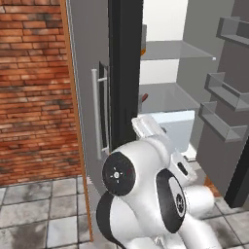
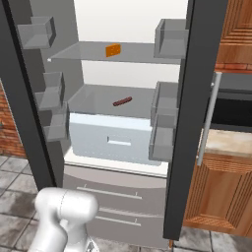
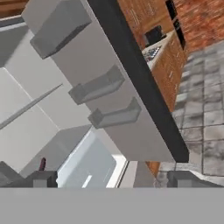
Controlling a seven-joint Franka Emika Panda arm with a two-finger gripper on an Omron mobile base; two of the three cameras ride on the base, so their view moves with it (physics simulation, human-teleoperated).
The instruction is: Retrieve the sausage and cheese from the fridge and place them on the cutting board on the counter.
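Observation:
The fridge (image 2: 123, 162) stands open in front of me. On its upper glass shelf lies the orange cheese (image 2: 113, 50); a sliver of the cheese (image 1: 144, 51) peeks past the dark door edge in the left base view. The dark-red sausage (image 2: 122, 102) rests on the lower shelf above the pale drawer (image 2: 110, 140), and the sausage (image 3: 42, 164) also appears low and left in the hand view. My gripper (image 3: 113, 181) is open and empty, outside the fridge and well short of the shelves. The cutting board is out of view. A strip of the counter (image 2: 225, 141) shows to the right.
The open fridge door with its grey bins (image 3: 107, 85) hangs close on one side, its dark edge (image 2: 189, 118) and silver handle (image 2: 208, 118) between fridge and counter. The other door's bins (image 2: 49, 98) line the left. A brick wall (image 1: 31, 87) and tiled floor (image 1: 39, 204) lie leftward.

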